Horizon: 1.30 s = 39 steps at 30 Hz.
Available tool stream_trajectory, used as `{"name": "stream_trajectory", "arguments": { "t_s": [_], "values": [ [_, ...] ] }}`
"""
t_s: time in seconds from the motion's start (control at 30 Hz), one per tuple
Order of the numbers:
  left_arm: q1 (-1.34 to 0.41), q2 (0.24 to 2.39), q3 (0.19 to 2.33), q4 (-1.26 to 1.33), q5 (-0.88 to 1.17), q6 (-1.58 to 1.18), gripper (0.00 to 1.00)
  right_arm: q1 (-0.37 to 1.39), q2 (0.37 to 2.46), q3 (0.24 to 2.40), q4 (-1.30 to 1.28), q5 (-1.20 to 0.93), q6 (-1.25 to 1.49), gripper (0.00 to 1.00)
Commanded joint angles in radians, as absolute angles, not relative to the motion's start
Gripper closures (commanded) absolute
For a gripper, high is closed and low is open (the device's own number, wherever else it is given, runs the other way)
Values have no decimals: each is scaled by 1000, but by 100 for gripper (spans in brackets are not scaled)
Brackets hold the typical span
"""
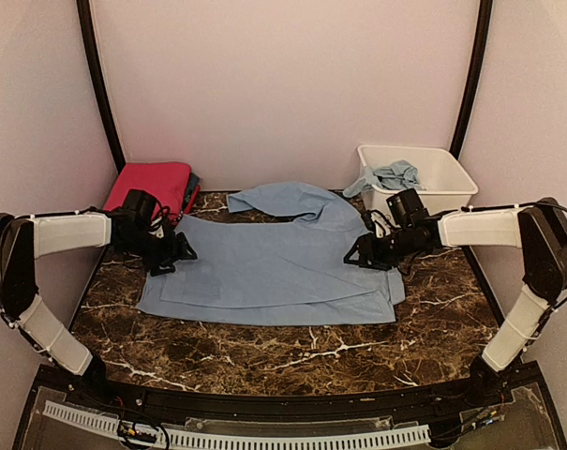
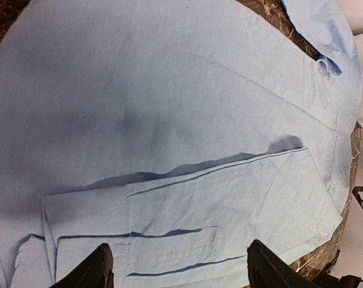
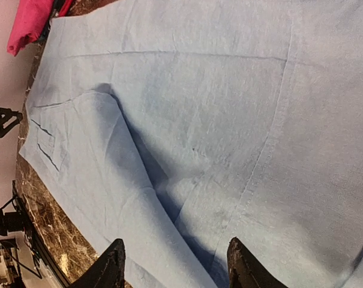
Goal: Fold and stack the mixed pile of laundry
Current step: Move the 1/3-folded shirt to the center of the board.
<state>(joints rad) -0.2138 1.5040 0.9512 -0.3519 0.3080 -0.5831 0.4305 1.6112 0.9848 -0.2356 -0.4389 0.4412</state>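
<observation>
4 cloth pieces are in view: 2 pale blue, 1 magenta-pink and 1 dark. The largest, a pale blue shirt (image 1: 274, 272), lies spread almost flat on the middle of the marble table (image 1: 264, 352), between the 2 grippers. Its near edge shows 2 layers, one stepping slightly past the other, and its far part rises in a loose, rumpled fold toward the back of the table. In the left wrist view 1 sleeve (image 2: 229, 198) lies folded across the body, with a stitched cuff and a pointed placket close to the fingertips. In the right wrist view a long soft ridge runs down the cloth and a straight seam crosses it.

The magenta-pink piece (image 1: 152, 183) sits folded at the back left corner, with the dark piece (image 1: 192, 187) just beside it on its right, mostly hidden. The second pale blue piece (image 1: 391, 175) is crumpled and hangs over the near left rim of the 1 white tub (image 1: 456, 183) at the back right.

The left gripper (image 1: 173, 255) is at the shirt's left edge and the right gripper (image 1: 363, 256) over its right part. Each wrist view shows 2 dark fingers spread apart above the cloth. I cannot tell whether they touch it.
</observation>
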Motion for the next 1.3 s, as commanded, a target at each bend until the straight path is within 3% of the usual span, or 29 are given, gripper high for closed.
{"name": "stream_trajectory", "arguments": {
  "t_s": [0.0, 0.2, 0.37, 0.83, 1.07, 1.27],
  "values": [
    [-223, 1570, 941, -323, 315, -573, 25, 457, 1721, 1009, -190, -463, 398, 46],
    [-227, 1598, 793, -212, 367, -697, 29, 457, 1775, 922, -177, -446, 446, 47],
    [-279, 1536, 689, -216, 352, -769, 30, 459, 1702, 799, -174, -435, 511, 46],
    [-374, 964, 409, -478, 296, -1000, 31, 458, 1400, 548, -291, -440, 556, 43],
    [-374, 899, 566, -554, 249, -839, 30, 459, 1318, 648, -350, -428, 516, 43],
    [-374, 1153, 780, -450, 257, -722, 30, 456, 1351, 769, -371, -356, 473, 44]
  ]
}}
